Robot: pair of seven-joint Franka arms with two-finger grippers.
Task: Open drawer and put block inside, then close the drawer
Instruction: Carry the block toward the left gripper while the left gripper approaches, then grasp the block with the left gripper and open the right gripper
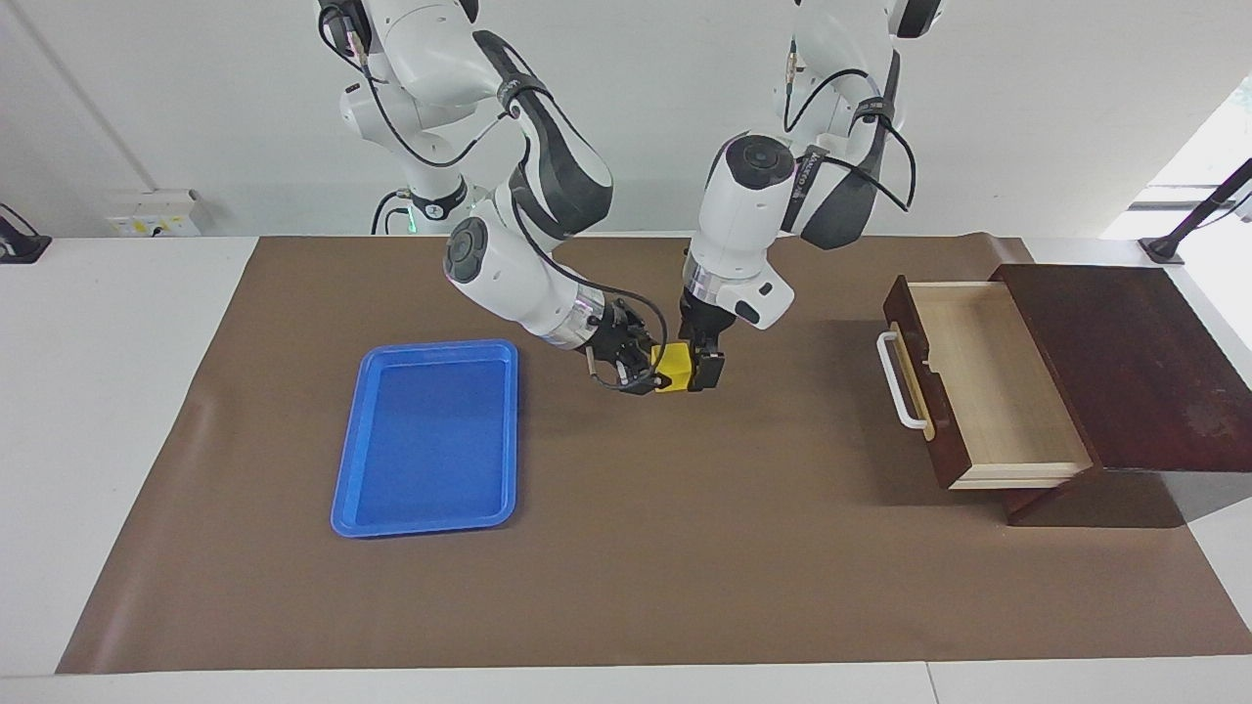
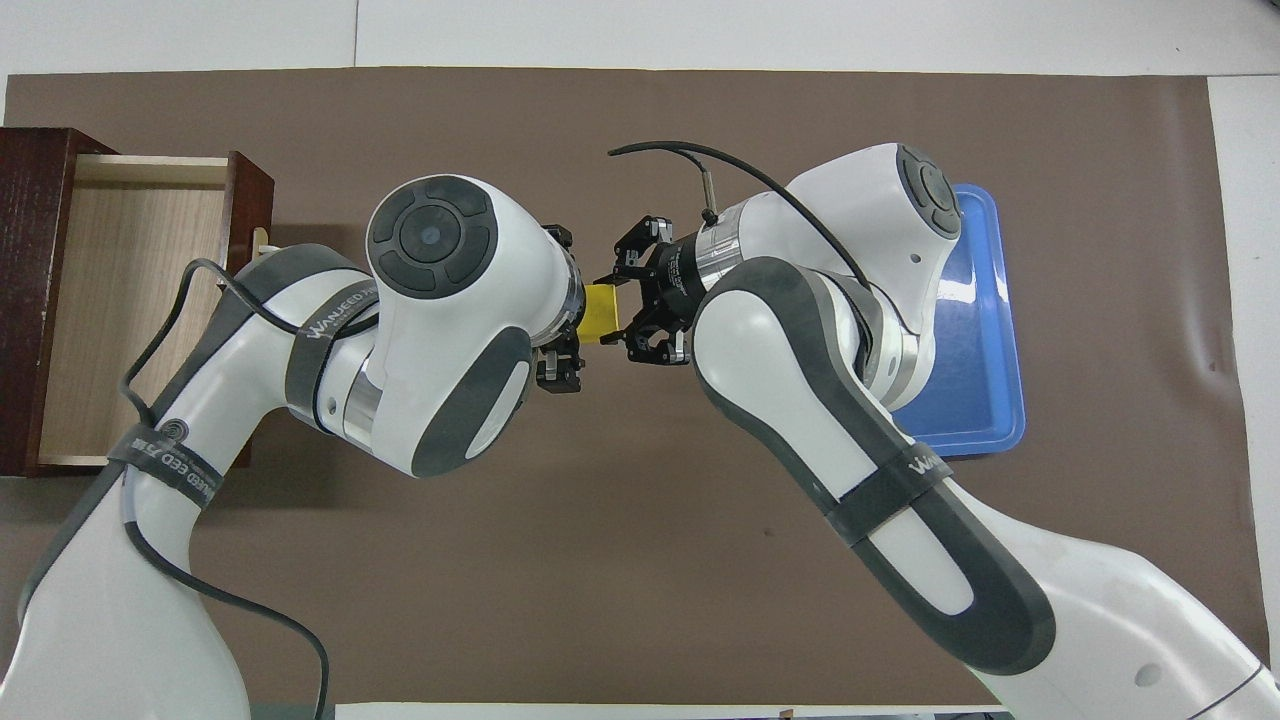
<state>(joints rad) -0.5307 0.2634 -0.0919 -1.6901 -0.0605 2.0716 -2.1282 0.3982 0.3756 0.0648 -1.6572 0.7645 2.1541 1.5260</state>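
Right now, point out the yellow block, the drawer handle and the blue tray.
block [image 1: 673,366]: facing view, its yellow front face.
drawer handle [image 1: 897,381]: facing view, middle of the white bar.
blue tray [image 1: 426,439]: facing view, its bare floor.

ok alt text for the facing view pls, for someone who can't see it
Above the middle of a brown mat, the right gripper holds a yellow block out to the open left gripper. An open wooden drawer and a blue tray sit at either end.

left gripper [image 1: 703,370] spread, right gripper [image 1: 648,376] clamped
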